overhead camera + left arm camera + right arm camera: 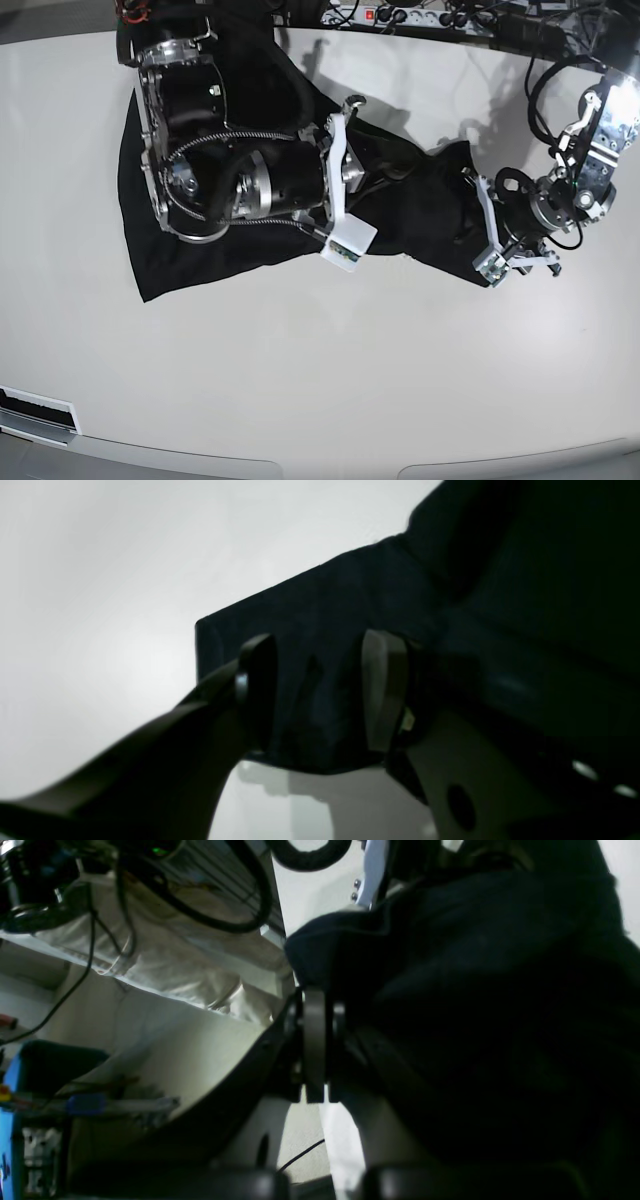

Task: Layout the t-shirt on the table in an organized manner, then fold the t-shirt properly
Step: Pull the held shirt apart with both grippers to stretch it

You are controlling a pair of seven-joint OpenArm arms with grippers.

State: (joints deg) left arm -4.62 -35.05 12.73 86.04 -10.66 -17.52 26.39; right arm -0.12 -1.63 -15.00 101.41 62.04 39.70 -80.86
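The black t-shirt lies crumpled across the back of the white table, stretching from the left to the middle right. My right gripper is shut, its fingers pressed together with a bunch of the t-shirt at their tips. In the base view this gripper sits over the shirt's middle. My left gripper is open, with a flat corner of the t-shirt lying between and beyond its fingers. That gripper is at the shirt's right end.
A power strip and cables run along the table's back edge. The right arm's bulky body covers much of the shirt's left half. A beige cover and a blue object show off the table in the right wrist view.
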